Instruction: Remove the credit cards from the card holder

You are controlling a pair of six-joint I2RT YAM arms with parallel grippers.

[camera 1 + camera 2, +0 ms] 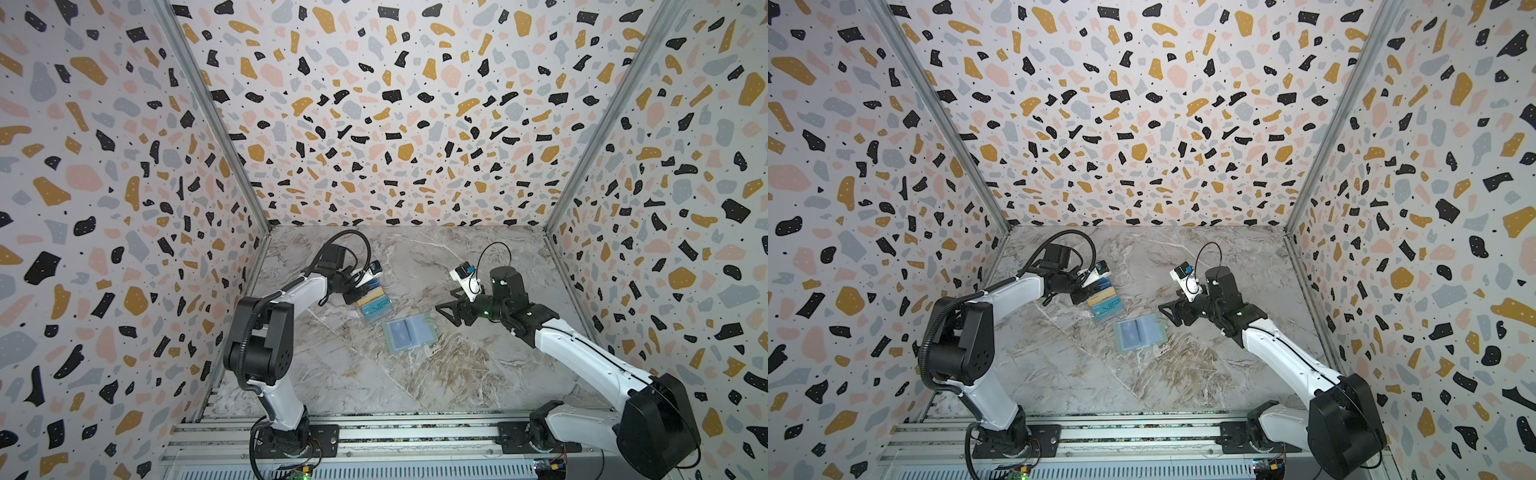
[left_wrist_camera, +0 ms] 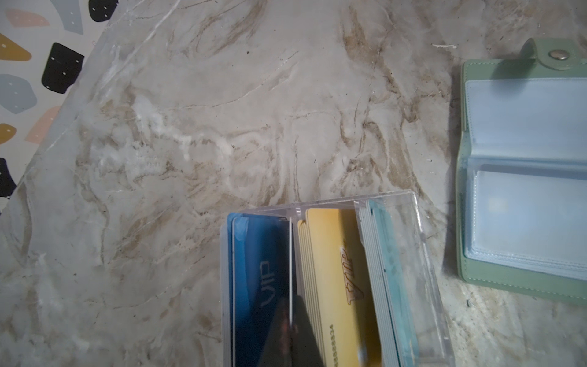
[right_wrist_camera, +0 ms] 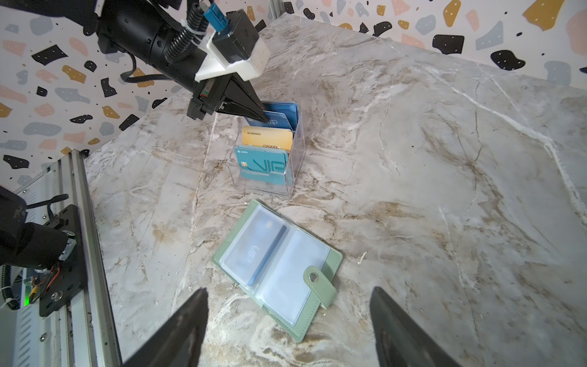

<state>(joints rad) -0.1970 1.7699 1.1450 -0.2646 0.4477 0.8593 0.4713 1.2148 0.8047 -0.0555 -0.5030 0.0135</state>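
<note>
The mint-green card holder point(image 1: 409, 334) point(image 1: 1140, 332) point(image 3: 320, 309) point(image 2: 462, 222) lies open and flat on the marble table. A blue credit card point(image 3: 254, 251) shows through one of its clear sleeves. My left gripper point(image 1: 353, 297) point(image 1: 1081, 297) point(image 2: 290, 330) point(image 3: 263, 120) is shut on a dark blue card point(image 3: 281, 122) point(image 2: 254, 279) at the back tier of a clear stand point(image 3: 293, 159) point(image 2: 422, 254). A tan-gold card point(image 3: 266, 138) point(image 2: 336, 270) stands in the middle tier and a teal VIP card point(image 3: 263, 166) in the front one. My right gripper point(image 1: 446, 311) point(image 1: 1169, 311) point(image 3: 289, 289) hangs open just right of the card holder, holding nothing.
Patterned walls close in the table on three sides. An aluminium rail point(image 1: 374, 432) point(image 3: 85, 254) with both arm bases runs along the front edge. The stand sits just behind and to the left of the card holder.
</note>
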